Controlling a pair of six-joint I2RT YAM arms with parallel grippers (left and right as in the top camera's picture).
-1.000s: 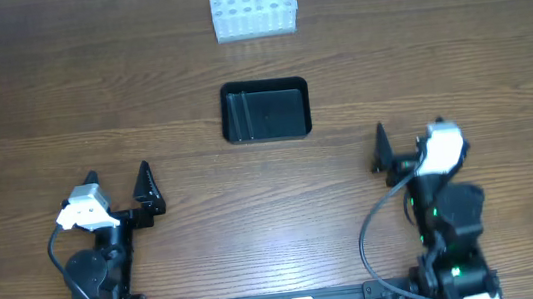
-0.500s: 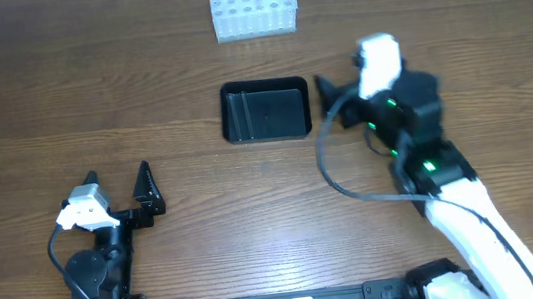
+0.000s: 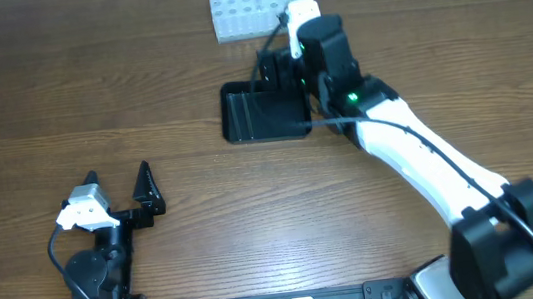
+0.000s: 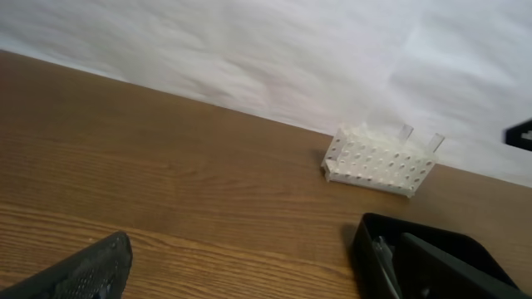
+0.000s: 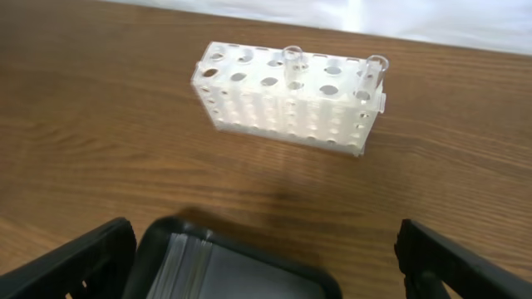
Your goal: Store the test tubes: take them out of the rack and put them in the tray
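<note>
The big brown wooden table (image 3: 58,83) holds everything, and a white wall (image 4: 249,50) rises behind its far edge. The right arm (image 3: 419,162) is the biggest thing on the table. It stands by the near edge on the right side and stretches long and slanting to the middle, toward the far edge. Its white part lies almost flat out, and its black wrist has a small green light (image 3: 349,97) on it. The right claw (image 5: 266,237) hangs above the far rim of the tray and faces the rack. Its two black fingers (image 5: 83,262) are spread wide, with nothing in them. The left arm (image 3: 98,259) is folded up small by the near edge on the left side, well apart from the tray. The left claw (image 3: 118,178) is spread wide too and holds nothing. The black tray (image 3: 263,120) sits in the middle of the table. Some thin clear things lie inside it along its left wall. They look like tubes, but I cannot tell how many. The clear rack (image 3: 241,16) stands near the middle of the far edge, just past the tray and not touching it. Two test tubes (image 5: 292,62) stand upright in the rack, one near its middle and one at an end.
</note>
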